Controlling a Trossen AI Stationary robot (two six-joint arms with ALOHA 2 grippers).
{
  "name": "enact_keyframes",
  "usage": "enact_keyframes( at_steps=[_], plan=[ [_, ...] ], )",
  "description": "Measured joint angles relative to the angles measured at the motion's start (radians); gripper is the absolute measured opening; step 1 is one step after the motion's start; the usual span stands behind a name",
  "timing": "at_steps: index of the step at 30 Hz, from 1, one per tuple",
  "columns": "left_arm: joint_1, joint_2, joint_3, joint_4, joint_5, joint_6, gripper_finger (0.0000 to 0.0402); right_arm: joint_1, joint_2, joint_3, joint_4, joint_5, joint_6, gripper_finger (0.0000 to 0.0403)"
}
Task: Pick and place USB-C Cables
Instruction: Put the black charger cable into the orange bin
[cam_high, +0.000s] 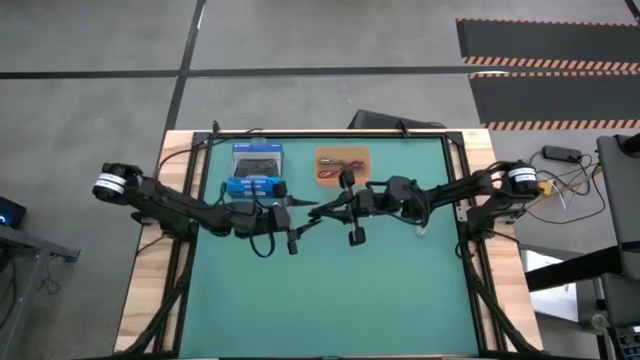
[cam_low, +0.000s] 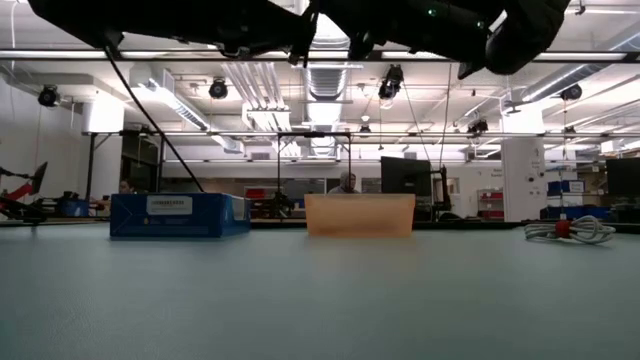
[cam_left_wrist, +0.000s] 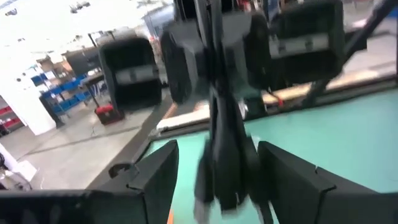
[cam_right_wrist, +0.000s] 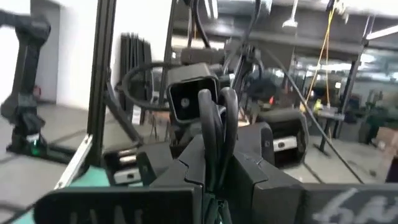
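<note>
Both arms meet high above the table's middle. My right gripper (cam_high: 335, 208) (cam_right_wrist: 214, 168) is shut on the black cable bundle (cam_right_wrist: 217, 124). My left gripper (cam_high: 300, 215) (cam_left_wrist: 217, 180) faces it and is open, one finger on each side of the black bundle (cam_left_wrist: 227, 162) with a gap on both sides. A red-pink cable (cam_high: 335, 165) lies in the orange tray (cam_high: 342, 150) near the far edge. A white bundle (cam_high: 421, 231) (cam_low: 570, 230) lies on the mat under the right arm. I cannot make out the grey cable. My right gripper pinches the black cable bundle between its two fingers, coming level from the table's right. The bundle's loops (cam_right_wrist: 219, 106) stick out past the fingertips toward the left gripper. It is lifted clear of the table.
The blue box (cam_high: 257, 170) (cam_low: 180, 215) sits at the far edge, left of the orange tray (cam_low: 360, 214). The green mat (cam_high: 330, 300) spreads toward the near edge. Black frame rails run along both sides of the table.
</note>
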Motion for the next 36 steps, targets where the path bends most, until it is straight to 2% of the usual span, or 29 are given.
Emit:
enact_keyframes(
  at_steps=[4, 10, 14, 18, 23, 29, 36],
  plan=[
    [-0.001, -0.060, 0.000, -0.154, 0.000, -0.039, 0.0203, 0.000, -0.080, 0.051, -0.262, 0.050, -0.044, 0.0020],
    [-0.001, -0.145, -0.001, -0.332, 0.000, -0.113, 0.0203, 0.000, -0.148, 0.241, -0.826, 0.260, -0.150, 0.0020],
    [0.000, -0.180, 0.000, -0.372, -0.012, -0.130, 0.0203, -0.018, -0.117, 0.414, -1.166, 0.377, -0.203, 0.0020],
    [0.000, -0.190, 0.000, -0.377, -0.051, -0.130, 0.0203, -0.071, -0.038, 0.566, -1.406, 0.394, -0.244, 0.0020],
    [0.000, -0.190, 0.000, -0.377, -0.115, -0.130, 0.0203, -0.164, 0.069, 0.706, -1.593, 0.394, -0.285, 0.0020],
    [0.000, -0.191, 0.000, -0.377, -0.250, -0.132, 0.0203, -0.277, 0.189, 0.810, -1.724, 0.379, -0.321, 0.0020],
    [-0.001, -0.191, 0.000, -0.381, -0.289, -0.154, 0.0203, -0.356, 0.293, 0.881, -1.779, 0.261, -0.328, 0.0020]
  ],
)
